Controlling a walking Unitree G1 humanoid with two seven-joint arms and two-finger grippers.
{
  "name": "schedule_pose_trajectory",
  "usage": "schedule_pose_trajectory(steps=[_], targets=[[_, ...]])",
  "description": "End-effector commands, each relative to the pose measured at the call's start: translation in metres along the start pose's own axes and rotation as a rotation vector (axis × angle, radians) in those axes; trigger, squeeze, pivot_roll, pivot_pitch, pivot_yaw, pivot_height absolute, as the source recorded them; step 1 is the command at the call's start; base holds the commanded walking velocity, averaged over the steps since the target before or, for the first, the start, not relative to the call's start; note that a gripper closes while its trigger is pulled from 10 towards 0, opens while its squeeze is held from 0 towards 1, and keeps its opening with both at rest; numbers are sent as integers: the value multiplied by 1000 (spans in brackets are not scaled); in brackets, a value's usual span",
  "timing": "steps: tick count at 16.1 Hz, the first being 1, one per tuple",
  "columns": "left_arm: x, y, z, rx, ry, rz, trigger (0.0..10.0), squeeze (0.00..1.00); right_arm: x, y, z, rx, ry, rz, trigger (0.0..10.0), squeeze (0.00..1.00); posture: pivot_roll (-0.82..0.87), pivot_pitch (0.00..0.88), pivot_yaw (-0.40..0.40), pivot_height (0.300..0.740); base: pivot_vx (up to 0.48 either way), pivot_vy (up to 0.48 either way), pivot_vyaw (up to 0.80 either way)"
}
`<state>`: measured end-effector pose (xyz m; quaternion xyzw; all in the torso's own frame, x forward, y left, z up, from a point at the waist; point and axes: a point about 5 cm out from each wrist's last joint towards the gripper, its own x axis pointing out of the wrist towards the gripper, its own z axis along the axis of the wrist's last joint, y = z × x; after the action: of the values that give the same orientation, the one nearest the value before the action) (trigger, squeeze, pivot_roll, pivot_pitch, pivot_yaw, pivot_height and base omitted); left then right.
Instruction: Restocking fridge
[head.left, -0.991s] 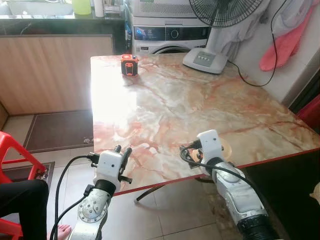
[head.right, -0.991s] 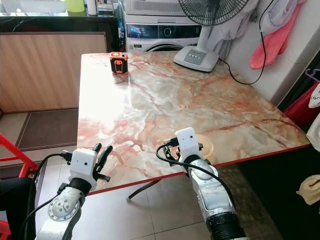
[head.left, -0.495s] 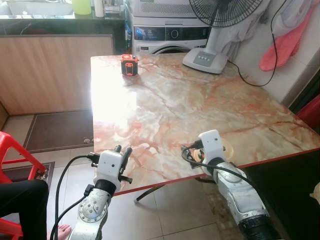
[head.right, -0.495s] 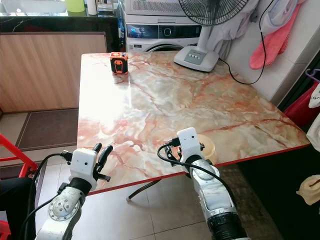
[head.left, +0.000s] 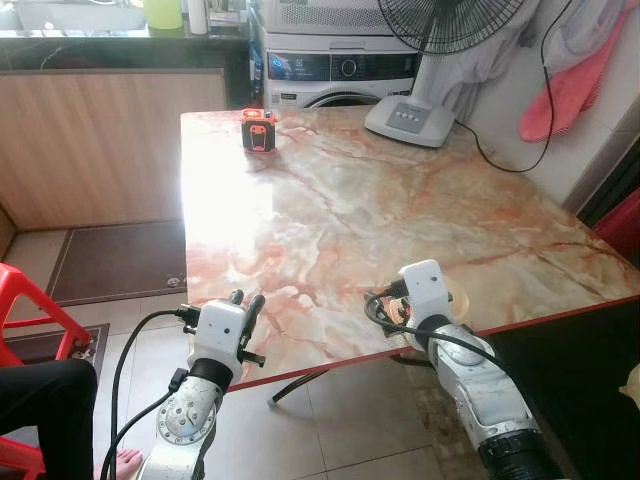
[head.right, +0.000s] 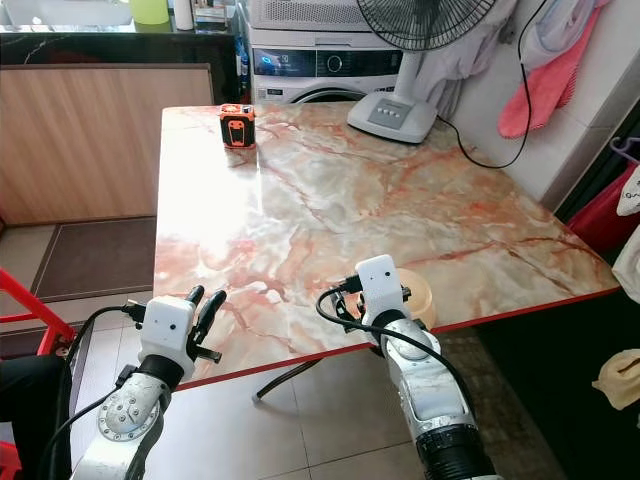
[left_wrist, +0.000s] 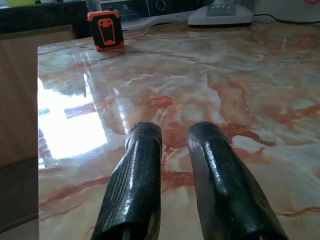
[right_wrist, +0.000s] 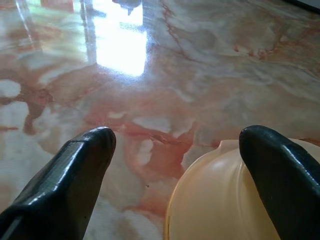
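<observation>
The right gripper (right_wrist: 175, 165) is hovering low over the near edge of the marble table (head.left: 340, 210), its two black fingers (right_wrist: 70, 170) spread wide apart. A pale yellow round container (right_wrist: 220, 200) is lying on the tabletop just beside the far finger's side: in the right wrist view one fingertip is standing over the container's rim while the other is hanging over bare marble, so the container is sitting off-centre in the gap, toward one finger rather than midway. Whether that finger is touching the container cannot be told. From the head views the container (head.right: 420, 292) is peeking out from behind the white wrist housing, close to the table's red-trimmed front edge.

The left gripper (left_wrist: 175, 150) is holding at the table's near left corner, its fingers partly open with a clear gap showing between them, pinching nothing.

Farther out, an orange and black device (head.left: 259, 130) is standing near the table's far left corner, well apart from both grippers. A fan base (head.left: 410, 120) is resting at the far end of the table, with a black cord (head.left: 500, 160) trailing from it. A washing machine (head.left: 340, 68) is standing behind the table. A red plastic chair (head.left: 30, 320) and a person's leg (head.left: 40, 400) are showing at the left edge.
</observation>
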<state>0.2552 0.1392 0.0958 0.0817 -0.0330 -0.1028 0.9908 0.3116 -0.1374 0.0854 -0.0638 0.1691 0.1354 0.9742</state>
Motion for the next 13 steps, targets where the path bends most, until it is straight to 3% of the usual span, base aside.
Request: schedule_pose_trajectory(steps=[1,4,7,8,12,13], targets=[[3,-4,0,-8,1,-21,10000,0,-2,-3,8,40,-49,-7,10000,0,-52,0,-108,740,0,0,0],[3,-5,0,-11,-2,-22,10000,0,-9,3,32,156,-178,31,10000,0,-51,0,-109,740,0,0,0],[3,-5,1,-13,-2,-24,10000,0,-17,-4,45,262,-277,19,10000,0,-57,0,-107,740,0,0,0],[3,-5,1,-12,-3,-26,10000,0,-20,-14,45,304,-303,-25,10000,0,-55,0,-108,740,0,0,0],[2,-5,1,-13,-2,-25,10000,0,-36,-59,12,387,-217,-226,10000,0,-54,0,-109,740,0,0,0],[2,-4,1,-12,-2,-24,10000,0,-49,-85,0,446,-226,-334,10000,0,-57,0,-106,740,0,0,0]])
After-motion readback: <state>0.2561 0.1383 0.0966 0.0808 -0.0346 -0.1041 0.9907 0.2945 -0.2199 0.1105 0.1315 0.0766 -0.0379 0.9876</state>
